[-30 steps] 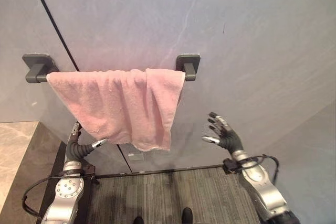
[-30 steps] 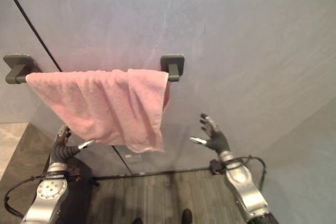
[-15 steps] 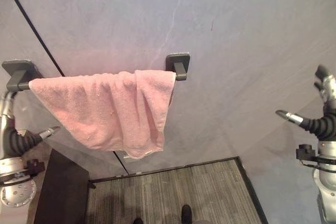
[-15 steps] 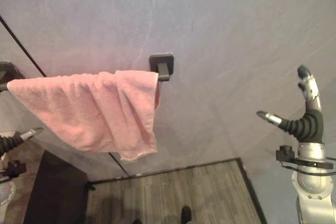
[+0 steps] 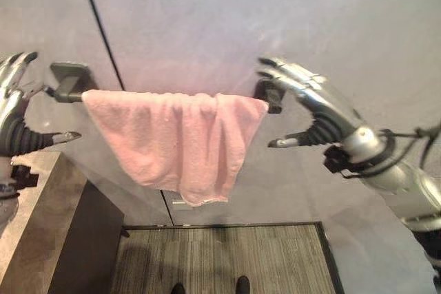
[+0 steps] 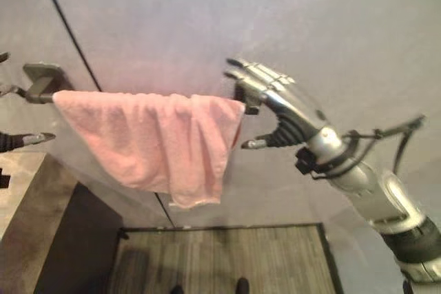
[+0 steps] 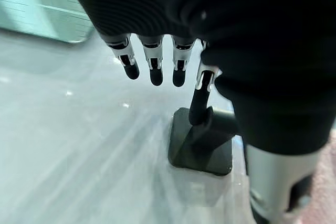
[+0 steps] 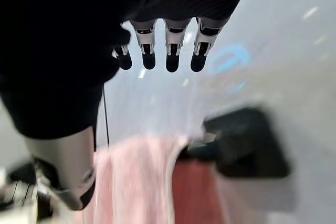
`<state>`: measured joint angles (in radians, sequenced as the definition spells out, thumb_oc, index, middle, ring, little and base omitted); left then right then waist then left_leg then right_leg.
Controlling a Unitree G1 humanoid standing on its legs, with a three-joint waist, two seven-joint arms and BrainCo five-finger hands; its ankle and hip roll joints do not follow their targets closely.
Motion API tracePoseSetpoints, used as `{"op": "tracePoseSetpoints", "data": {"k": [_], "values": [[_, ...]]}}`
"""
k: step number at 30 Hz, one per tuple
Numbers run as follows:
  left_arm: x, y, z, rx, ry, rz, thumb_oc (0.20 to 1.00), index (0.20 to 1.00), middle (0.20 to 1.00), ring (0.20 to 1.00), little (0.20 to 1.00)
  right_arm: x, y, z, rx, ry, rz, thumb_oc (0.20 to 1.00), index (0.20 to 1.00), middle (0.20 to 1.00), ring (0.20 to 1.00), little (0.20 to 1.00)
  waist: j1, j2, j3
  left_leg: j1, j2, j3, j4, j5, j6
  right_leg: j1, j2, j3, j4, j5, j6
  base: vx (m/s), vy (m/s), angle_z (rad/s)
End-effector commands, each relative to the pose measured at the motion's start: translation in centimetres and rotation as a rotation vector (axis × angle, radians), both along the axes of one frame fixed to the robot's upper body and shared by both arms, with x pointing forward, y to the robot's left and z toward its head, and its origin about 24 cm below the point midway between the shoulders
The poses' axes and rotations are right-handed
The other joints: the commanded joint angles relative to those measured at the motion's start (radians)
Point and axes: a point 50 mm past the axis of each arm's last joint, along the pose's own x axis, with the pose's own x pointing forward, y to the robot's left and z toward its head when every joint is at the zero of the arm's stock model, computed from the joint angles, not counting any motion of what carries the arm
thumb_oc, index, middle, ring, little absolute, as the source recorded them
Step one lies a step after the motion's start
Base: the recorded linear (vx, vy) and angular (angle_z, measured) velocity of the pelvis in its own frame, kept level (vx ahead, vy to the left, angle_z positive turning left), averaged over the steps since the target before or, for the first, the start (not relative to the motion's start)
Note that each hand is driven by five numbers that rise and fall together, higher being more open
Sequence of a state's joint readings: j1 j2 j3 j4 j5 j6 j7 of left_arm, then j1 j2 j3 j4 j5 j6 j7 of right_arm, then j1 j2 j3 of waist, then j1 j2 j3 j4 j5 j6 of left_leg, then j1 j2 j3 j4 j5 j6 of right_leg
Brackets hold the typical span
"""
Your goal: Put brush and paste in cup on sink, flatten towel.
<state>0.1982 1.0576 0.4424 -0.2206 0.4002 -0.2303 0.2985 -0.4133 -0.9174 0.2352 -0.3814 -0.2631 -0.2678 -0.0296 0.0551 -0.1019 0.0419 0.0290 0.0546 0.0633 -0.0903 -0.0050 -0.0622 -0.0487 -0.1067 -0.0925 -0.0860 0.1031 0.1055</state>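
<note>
A pink towel [image 5: 180, 139] hangs bunched over a dark wall rail, its right part folded over itself and drooping lowest. The rail ends in a left bracket [image 5: 69, 80] and a right bracket [image 6: 248, 98]. My right hand [image 5: 311, 105] is raised beside the towel's right end, in front of the right bracket, fingers straight and thumb spread, holding nothing. My left hand [image 5: 15, 111] is up at the left bracket [image 7: 202, 142], also open and apart from the towel. In the right wrist view the towel [image 8: 147, 182] and right bracket [image 8: 247, 142] lie just past the fingers.
A stone-topped counter [image 5: 31, 201] with a dark side panel stands at the lower left. A grey marbled wall [image 5: 227, 25] with a dark vertical seam [image 5: 100, 25] backs the rail. A ribbed grey floor mat [image 5: 220, 259] lies below.
The camera has shifted. Both hands have risen, the right moving inward and the left outward: my right hand went from far right up to the towel's right end, my left hand up to the left bracket.
</note>
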Motion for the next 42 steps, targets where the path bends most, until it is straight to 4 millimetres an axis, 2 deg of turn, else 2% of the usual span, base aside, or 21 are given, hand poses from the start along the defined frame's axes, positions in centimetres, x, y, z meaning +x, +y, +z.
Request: {"op": "tracePoseSetpoints", "data": {"k": [1, 5, 8, 14, 18, 22, 24, 34, 42], "values": [[-0.4, -6.8, 1.8, 0.127, -0.092, -0.390, 1.000, 1.000, 1.000, 1.000, 1.000, 0.2, 1.3, 2.5, 0.098, -0.096, 0.041, 1.000, 1.000, 1.000, 1.000, 1.000, -0.061, 0.049, 0.003, 0.006, 0.008, 0.046, 0.003, 0.009, -0.008, 0.071, -0.072, 0.008, 0.002, -0.016, 0.092, 0.00, 0.000, 0.00], [-0.5, -5.3, 2.2, 0.052, -0.170, -0.320, 1.000, 1.000, 1.000, 1.000, 1.000, 0.2, 1.6, 2.8, 0.240, -0.095, 0.078, 1.000, 1.000, 1.000, 1.000, 1.000, -0.054, 0.054, 0.007, -0.001, 0.011, 0.045, 0.003, 0.013, -0.008, 0.065, -0.072, 0.010, 0.000, -0.015, 0.091, 0.00, 0.000, 0.00], [-1.0, -4.4, 2.8, 0.018, -0.229, -0.276, 1.000, 1.000, 1.000, 1.000, 1.000, -0.3, 1.5, 3.3, 0.213, -0.149, 0.066, 1.000, 1.000, 1.000, 1.000, 1.000, -0.050, 0.055, 0.005, -0.001, 0.013, 0.046, 0.003, 0.014, -0.010, 0.064, -0.069, 0.011, -0.001, -0.017, 0.089, 0.00, 0.000, 0.00], [-1.7, -4.0, 4.1, -0.043, -0.316, -0.286, 1.000, 1.000, 1.000, 1.000, 1.000, -1.0, 1.7, 4.0, 0.222, -0.150, 0.107, 1.000, 1.000, 1.000, 1.000, 1.000, -0.053, 0.056, -0.005, 0.007, 0.019, 0.045, 0.003, 0.012, -0.015, 0.076, -0.062, 0.009, -0.001, -0.025, 0.085, 0.00, 0.000, 0.00], [-2.2, -4.6, 4.5, -0.132, -0.352, -0.371, 1.000, 1.000, 1.000, 1.000, 1.000, -1.7, 1.9, 4.2, 0.231, -0.131, 0.159, 1.000, 1.000, 1.000, 1.000, 1.000, -0.059, 0.057, -0.011, 0.011, 0.023, 0.045, 0.003, 0.014, -0.019, 0.081, -0.057, 0.009, -0.001, -0.028, 0.081, -0.01, -0.016, -0.04], [-2.3, -5.1, 4.4, -0.184, -0.318, -0.434, 1.000, 1.000, 1.000, 1.000, 1.000, -2.0, 1.9, 4.3, 0.206, -0.112, 0.185, 1.000, 1.000, 1.000, 1.000, 1.000, -0.063, 0.056, -0.013, 0.009, 0.025, 0.048, 0.003, 0.024, -0.020, 0.080, -0.056, 0.010, -0.001, -0.023, 0.078, 0.00, -0.005, -0.02], [-2.1, -5.2, 3.6, -0.259, -0.243, -0.478, 1.000, 1.000, 1.000, 1.000, 1.000, -2.0, 1.7, 4.2, 0.182, -0.077, 0.185, 1.000, 1.000, 1.000, 1.000, 1.000, -0.065, 0.057, -0.016, 0.011, 0.026, 0.051, 0.003, 0.024, -0.021, 0.079, -0.053, 0.013, -0.001, -0.024, 0.077, -0.01, -0.005, -0.06], [-1.5, -4.4, 1.2, -0.208, 0.003, -0.395, 1.000, 1.000, 1.000, 1.000, 1.000, -0.8, 1.2, 3.5, 0.098, 0.015, 0.136, 1.000, 1.000, 1.000, 1.000, 1.000, -0.055, 0.068, -0.001, 0.019, 0.025, 0.060, 0.003, 0.015, -0.017, 0.078, -0.055, 0.019, -0.001, -0.030, 0.079, -0.01, 0.003, -0.05], [-0.9, -3.7, 0.2, -0.147, 0.090, -0.327, 1.000, 1.000, 1.000, 1.000, 1.000, -0.2, 2.4, 4.1, 0.046, -0.022, 0.153, 1.000, 1.000, 1.000, 1.000, 1.000, -0.040, 0.067, 0.025, -0.007, 0.016, 0.051, 0.003, 0.023, -0.014, 0.058, -0.064, 0.014, -0.001, -0.018, 0.084, -0.01, 0.009, 0.00]]}}
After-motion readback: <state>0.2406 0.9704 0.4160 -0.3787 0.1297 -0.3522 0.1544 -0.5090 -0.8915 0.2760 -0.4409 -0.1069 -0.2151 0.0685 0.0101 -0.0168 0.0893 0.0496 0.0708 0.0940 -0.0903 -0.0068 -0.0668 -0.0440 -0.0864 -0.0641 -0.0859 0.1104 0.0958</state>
